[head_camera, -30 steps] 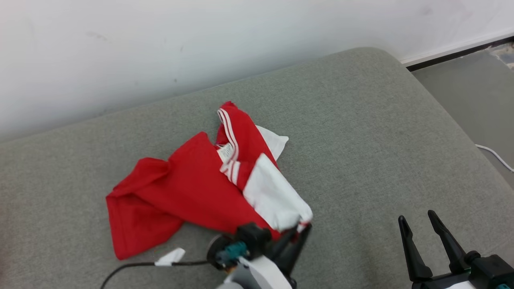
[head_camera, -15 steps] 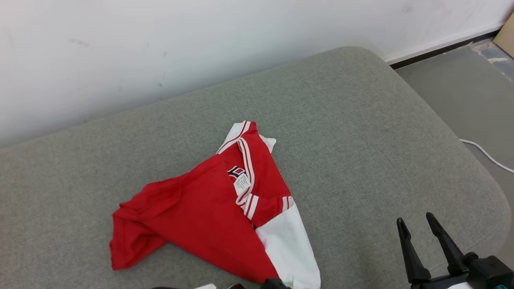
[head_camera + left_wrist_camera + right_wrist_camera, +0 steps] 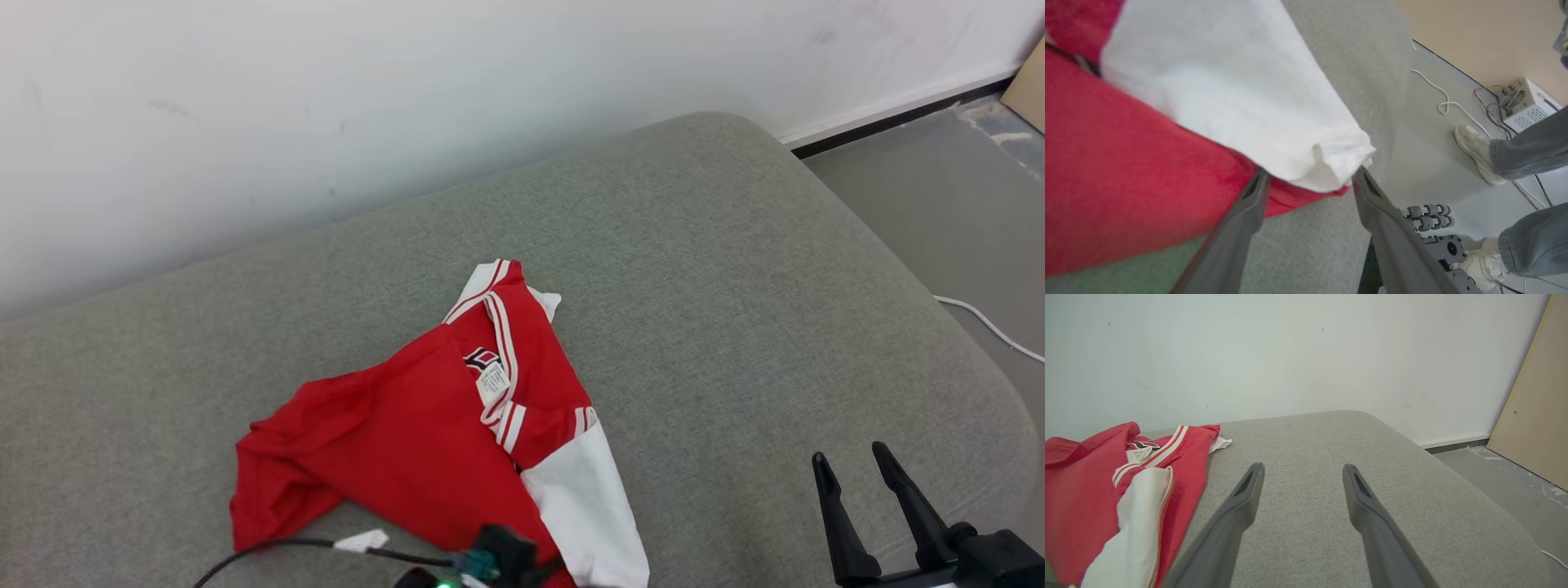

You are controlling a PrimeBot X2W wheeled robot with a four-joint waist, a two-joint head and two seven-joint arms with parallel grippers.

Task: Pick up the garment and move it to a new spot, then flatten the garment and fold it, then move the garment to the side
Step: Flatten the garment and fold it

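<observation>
Left wrist view: our L hand (image 3: 1310, 176) is spread wide, tips either side of the white sleeve hem of the shirt (image 3: 1126, 163), not pinching it. Shirt lies crumpled on the grey couch (image 3: 735, 286). Our R hand (image 3: 849, 454) is open too, over bare couch, apart from the shirt.

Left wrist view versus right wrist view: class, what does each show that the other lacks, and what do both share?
Left wrist view adds: a person's legs in jeans with a pale shoe, a white box with wires, and the left tool, open, its fingers flanking the end of the white sleeve. Right wrist view adds: the neck label, the striped collar, and the right tool, open over the grey cushion. Both share: the red and white garment lying crumpled on that cushion.
</observation>
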